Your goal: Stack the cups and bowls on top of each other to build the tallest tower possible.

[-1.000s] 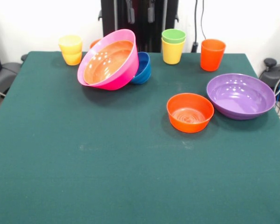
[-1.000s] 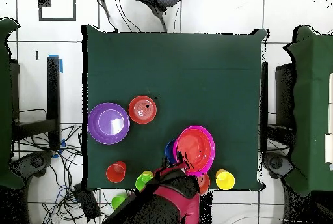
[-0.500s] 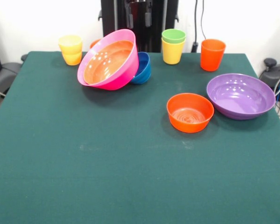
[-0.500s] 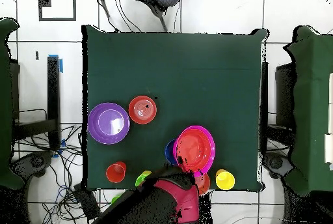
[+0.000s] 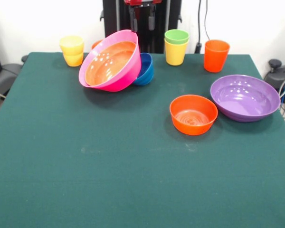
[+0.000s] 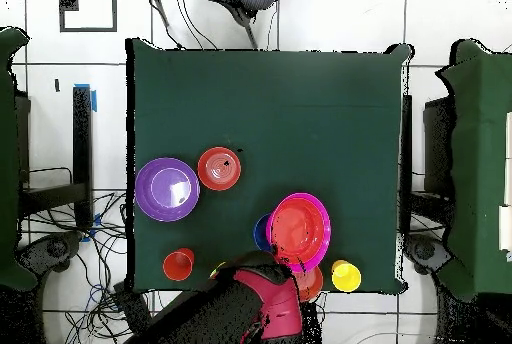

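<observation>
yellow cups (image 5: 72, 50): two nested, stood at table's far left corner, upright.
pink bowl (image 5: 110, 61): big, tilted on its side toward the near edge, mouth facing forward; wide orange bowl (image 5: 109, 61) sat inside it. Leaned on the blue bowl.
blue bowl (image 5: 145, 69): small, tipped, touching pink bowl's right flank, near the far edge.
orange rim behind pink bowl (image 5: 97, 44): a sliver showed, probably a small orange bowl; too hidden to be sure.
claw (image 5: 142, 19): two dark fingers (image 5: 133, 23) hung at the far edge, above and just behind the pink bowl; spread apart, nothing between them.
green cup (image 5: 176, 36): nested in a yellow cup (image 5: 175, 53), upright, far edge, right of the blue bowl.
small orange bowl (image 5: 193, 114): upright, right of table middle, just beside the purple bowl.
tall orange cup (image 5: 215, 55): upright, alone, near far right corner.
purple bowl (image 5: 244, 97): wide, upright, by right edge.
tower: none standing; pieces scattered, only nested pairs.
step, my read: base needed setting first, tipped pink bowl looked like the target.
how to do it well: grip the pink rim at its high edge, right it slowly so the orange liner stays seated, clear the blue bowl before lowering, set flat in open table, then build wide to narrow.
</observation>
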You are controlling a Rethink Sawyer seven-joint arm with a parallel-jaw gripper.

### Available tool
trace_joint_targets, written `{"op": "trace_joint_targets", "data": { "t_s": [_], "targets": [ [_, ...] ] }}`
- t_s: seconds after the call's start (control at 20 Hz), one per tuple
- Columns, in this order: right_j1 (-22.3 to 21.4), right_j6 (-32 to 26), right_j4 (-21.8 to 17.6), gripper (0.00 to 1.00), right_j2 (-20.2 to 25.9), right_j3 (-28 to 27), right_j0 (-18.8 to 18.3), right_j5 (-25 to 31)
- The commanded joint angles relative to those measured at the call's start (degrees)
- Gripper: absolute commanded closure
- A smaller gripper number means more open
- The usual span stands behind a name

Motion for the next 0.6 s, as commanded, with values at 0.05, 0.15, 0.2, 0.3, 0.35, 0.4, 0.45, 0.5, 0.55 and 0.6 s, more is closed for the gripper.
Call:
{"op": "trace_joint_targets", "data": {
  "t_s": [0.05,0.15,0.2,0.3,0.35,0.4,0.45,0.5,0.55,0.6],
  "targets": [
    [3.8,-9.2,-2.2,0.00,7.6,-2.3,0.7,6.3],
    [3.7,-10.0,-1.8,0.00,7.4,-2.4,0.6,6.6],
    [3.6,-10.8,-1.3,0.00,7.4,-2.2,0.4,6.7],
    [3.6,-11.8,-0.9,0.00,7.3,-2.3,0.2,7.1],
    [3.7,-12.4,-0.7,0.00,7.1,-2.4,0.3,7.8],
    [3.5,-13.6,-0.1,0.00,7.1,-2.3,-0.1,8.3],
    [3.2,-14.4,0.3,0.00,7.1,-2.3,-0.3,8.6],
    [3.0,-15.0,0.6,0.00,7.1,-2.2,-0.4,9.0],
    [2.7,-15.8,1.0,0.00,7.1,-2.3,-0.6,9.4],
    [2.5,-16.1,1.2,0.00,7.0,-2.3,-0.6,9.8]
  ]
}}
